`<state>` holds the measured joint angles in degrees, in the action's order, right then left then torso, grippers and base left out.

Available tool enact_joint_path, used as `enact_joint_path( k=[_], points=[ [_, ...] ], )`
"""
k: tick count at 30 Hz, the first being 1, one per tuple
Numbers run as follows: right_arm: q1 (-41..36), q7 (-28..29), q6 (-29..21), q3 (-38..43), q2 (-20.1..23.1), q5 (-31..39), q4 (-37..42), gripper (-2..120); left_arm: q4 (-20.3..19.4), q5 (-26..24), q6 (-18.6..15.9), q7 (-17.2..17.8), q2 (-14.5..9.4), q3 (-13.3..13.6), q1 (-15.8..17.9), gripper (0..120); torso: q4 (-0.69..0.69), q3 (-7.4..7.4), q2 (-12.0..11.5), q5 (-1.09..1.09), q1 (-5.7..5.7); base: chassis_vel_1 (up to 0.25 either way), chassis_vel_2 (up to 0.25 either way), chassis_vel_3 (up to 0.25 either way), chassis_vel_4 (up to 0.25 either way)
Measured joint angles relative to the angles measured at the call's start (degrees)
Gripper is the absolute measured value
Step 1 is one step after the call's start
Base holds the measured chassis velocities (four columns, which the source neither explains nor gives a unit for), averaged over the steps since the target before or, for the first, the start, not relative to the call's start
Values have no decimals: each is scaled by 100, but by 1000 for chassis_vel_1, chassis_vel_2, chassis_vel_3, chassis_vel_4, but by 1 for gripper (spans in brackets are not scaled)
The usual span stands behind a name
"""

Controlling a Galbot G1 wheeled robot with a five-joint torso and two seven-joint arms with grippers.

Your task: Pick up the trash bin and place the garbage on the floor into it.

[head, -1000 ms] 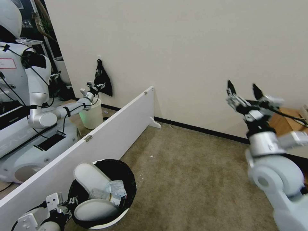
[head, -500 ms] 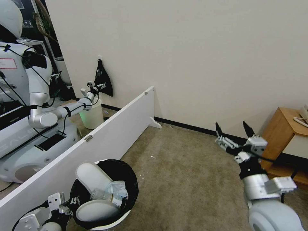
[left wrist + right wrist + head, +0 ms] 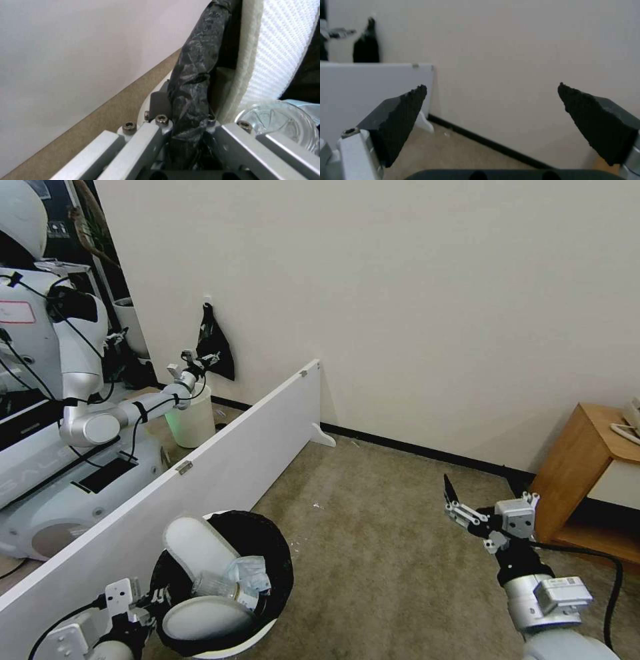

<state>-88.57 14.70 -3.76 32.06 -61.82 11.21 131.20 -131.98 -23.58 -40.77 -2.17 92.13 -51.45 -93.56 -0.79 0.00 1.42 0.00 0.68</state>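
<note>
The trash bin (image 3: 267, 543), white with a black bag over its rim, is at the lower left of the head view. It holds garbage: two white slippers (image 3: 193, 543), a clear bottle (image 3: 213, 585) and a white mask (image 3: 250, 570). My left gripper (image 3: 148, 603) is shut on the bin's near rim. The left wrist view shows the bagged rim (image 3: 191, 75) pinched between the fingers, with a slipper (image 3: 283, 45) and the bottle (image 3: 278, 120) just inside. My right gripper (image 3: 483, 500) is held level, open and empty, well above the floor (image 3: 387, 560); its black fingertips (image 3: 403, 110) are spread wide. Tiny white specks (image 3: 315, 506) lie on the carpet.
A long white partition board (image 3: 220, 460) runs diagonally beside the bin. Behind it stand another robot (image 3: 73, 380), a pale unlined bin (image 3: 190, 420) and a black bag (image 3: 215, 347) hanging on the wall. A wooden cabinet (image 3: 580, 473) is at the right wall.
My right arm has come down but is still well above the carpet, its gripper staying open. The bin and left gripper have barely shifted.
</note>
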Motion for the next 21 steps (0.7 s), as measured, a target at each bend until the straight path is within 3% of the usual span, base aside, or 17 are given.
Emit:
enact_joint_path(
  k=[21],
  points=[
    [-359,58,-329,226,-329,-244,172,100,-245,147,60,-23,0,129,-173,1,0,0,0,0,0,0,0,0,0]
  ],
)
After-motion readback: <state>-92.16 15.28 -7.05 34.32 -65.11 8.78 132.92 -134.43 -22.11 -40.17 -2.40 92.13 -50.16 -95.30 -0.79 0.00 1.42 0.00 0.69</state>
